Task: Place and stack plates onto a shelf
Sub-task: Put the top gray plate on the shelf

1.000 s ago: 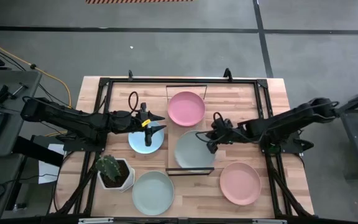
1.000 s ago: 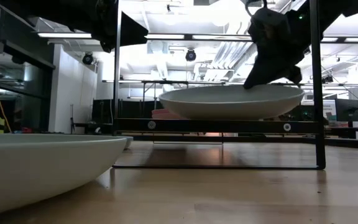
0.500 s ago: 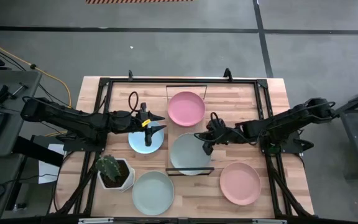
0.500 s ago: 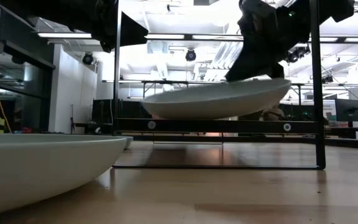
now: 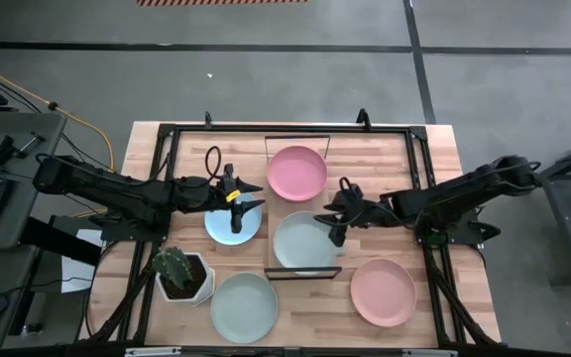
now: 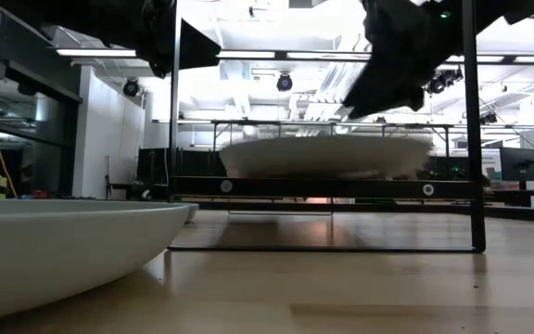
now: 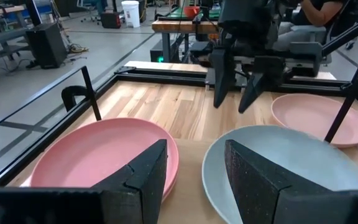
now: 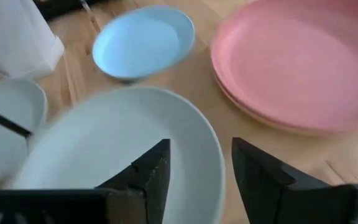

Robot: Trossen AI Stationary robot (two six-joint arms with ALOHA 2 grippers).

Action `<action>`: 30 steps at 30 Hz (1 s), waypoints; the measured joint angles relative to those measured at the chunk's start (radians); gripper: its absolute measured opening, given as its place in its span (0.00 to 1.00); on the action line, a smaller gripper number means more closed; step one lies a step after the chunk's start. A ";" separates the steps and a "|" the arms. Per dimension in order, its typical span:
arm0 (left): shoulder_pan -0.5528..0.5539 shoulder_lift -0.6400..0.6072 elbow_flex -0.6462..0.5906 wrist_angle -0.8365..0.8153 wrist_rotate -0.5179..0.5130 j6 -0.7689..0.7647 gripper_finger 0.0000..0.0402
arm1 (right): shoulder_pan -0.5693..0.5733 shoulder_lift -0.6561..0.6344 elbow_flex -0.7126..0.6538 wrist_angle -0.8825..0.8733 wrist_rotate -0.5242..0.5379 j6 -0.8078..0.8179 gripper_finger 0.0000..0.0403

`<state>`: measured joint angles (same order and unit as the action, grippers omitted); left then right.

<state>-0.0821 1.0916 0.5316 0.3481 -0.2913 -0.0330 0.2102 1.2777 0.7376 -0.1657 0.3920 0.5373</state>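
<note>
Nothing readable anywhere in these views, honestly: no labels, brand names, numbers or signs show up on any surface.

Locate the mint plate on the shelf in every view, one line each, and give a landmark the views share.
High view: mint plate on the shelf's near half, beside the right hand.
Low view: centre, resting on the shelf board, blurred.
Left wrist view: lower right, past the left hand's fingers.
Right wrist view: lower centre, just beyond the fingers.
Shared landmark: the pink plate next to it on the shelf; not made out in the low view.
</note>
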 joint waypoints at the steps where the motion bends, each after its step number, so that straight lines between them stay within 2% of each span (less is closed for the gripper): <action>1: 0.000 0.000 0.000 -0.006 0.000 0.000 0.38 | 0.006 -0.016 0.000 -0.054 0.000 0.013 0.38; 6: 0.000 0.000 0.000 -0.019 -0.006 0.000 0.38 | 0.062 -0.057 0.000 -0.293 -0.001 0.125 0.32; 9: 0.000 0.000 0.000 -0.014 -0.006 0.000 0.38 | 0.115 -0.046 0.000 -0.359 -0.029 0.187 0.20; 12: 0.000 0.000 0.000 -0.008 -0.007 0.000 0.38 | 0.170 -0.014 0.000 -0.370 -0.034 0.227 0.05; 13: 0.000 0.000 0.000 -0.005 -0.007 0.000 0.38 | 0.186 -0.001 0.000 -0.357 -0.034 0.230 0.03; 22: 0.000 0.000 0.000 0.002 -0.008 0.000 0.38 | 0.225 0.143 0.000 -0.300 -0.075 0.267 0.01; 30: 0.000 0.000 0.000 0.000 -0.008 0.000 0.38 | 0.222 0.154 0.000 -0.268 -0.075 0.248 0.00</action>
<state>-0.0820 1.0912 0.5316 0.3477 -0.2989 -0.0330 0.4320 1.4319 0.7376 -0.4333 0.3172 0.7853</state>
